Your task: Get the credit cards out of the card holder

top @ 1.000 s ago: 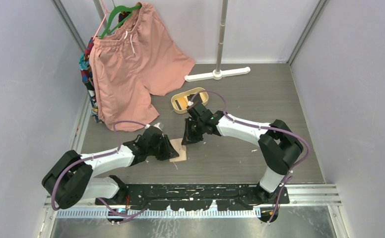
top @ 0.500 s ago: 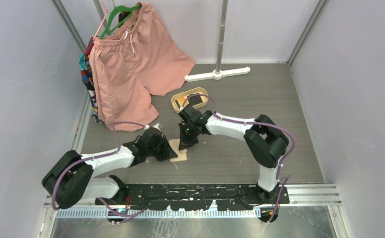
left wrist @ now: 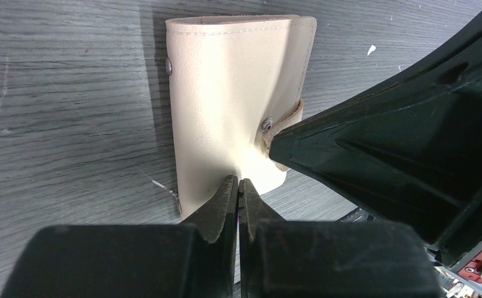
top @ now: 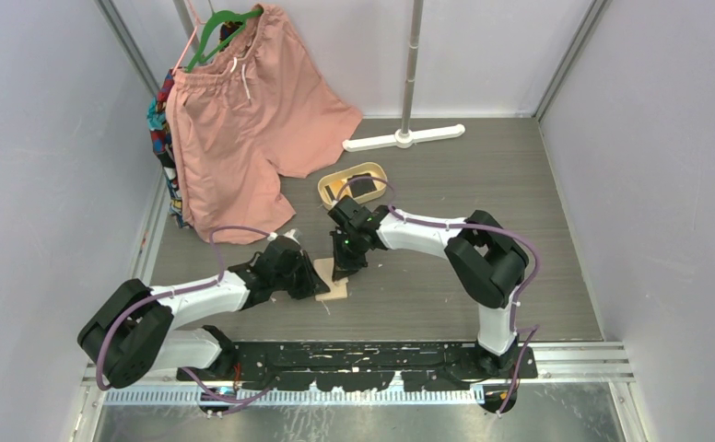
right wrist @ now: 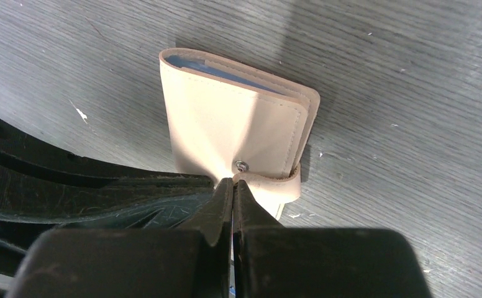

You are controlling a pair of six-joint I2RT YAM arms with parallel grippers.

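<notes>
The card holder (top: 334, 284) is a beige wallet lying folded shut on the grey table between both grippers. My left gripper (top: 315, 285) is shut, and its tips press on the wallet's near edge (left wrist: 226, 124). My right gripper (top: 340, 269) is shut, and its tips touch the base of the snap tab (right wrist: 276, 181) beside the snap. A blue lining or card edge (right wrist: 213, 67) shows at the wallet's far edge. A black credit card (top: 365, 186) and an orange-tinted one (top: 336, 192) lie in the oval tan tray (top: 372, 169). No card is in either gripper.
Pink shorts (top: 243, 120) hang on a green hanger at the back left, over patterned cloth. A white stand foot (top: 404, 138) with a pole stands at the back centre. Grey walls close in on both sides.
My right gripper has moved down a little to the wallet's snap tab, its elbow swinging left. The left arm and the wallet have stayed put.
</notes>
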